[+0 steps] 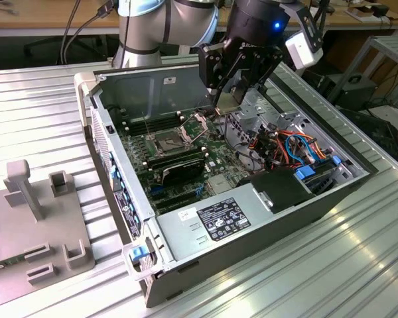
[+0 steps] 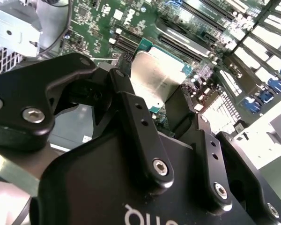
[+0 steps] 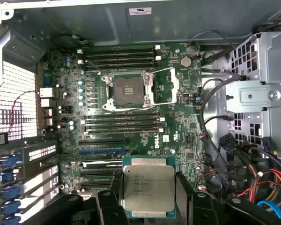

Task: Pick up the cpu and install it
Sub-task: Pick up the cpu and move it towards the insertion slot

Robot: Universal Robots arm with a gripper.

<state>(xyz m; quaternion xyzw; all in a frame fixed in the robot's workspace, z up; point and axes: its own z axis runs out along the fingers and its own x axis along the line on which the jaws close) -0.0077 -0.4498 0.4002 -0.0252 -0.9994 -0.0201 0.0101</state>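
The cpu [image 3: 147, 187], a small square chip with a grey metallic face and a green edge, is clamped by its two sides between my gripper's black fingers [image 3: 183, 190]. My gripper [image 1: 230, 98] hangs above the open computer case, over the green board [image 1: 215, 149], shut on the cpu [image 1: 227, 103]. In the second wrist view the cpu [image 2: 157, 75] shows past the finger links of the gripper [image 2: 152, 89]. The board's metal-framed socket [image 3: 128, 89] stands open and empty, its lid swung aside, some way from the chip. In the exterior view the socket [image 1: 167, 140] lies to the left of the gripper and lower.
Black memory sticks [image 3: 119, 123] run beside the socket. A metal drive cage [image 3: 260, 98] and coloured cables [image 1: 298, 149] crowd the case's side on the exterior view's right. The power supply [image 1: 219, 218] fills the near end. A grey fixture [image 1: 33, 218] stands on the table at the exterior view's left.
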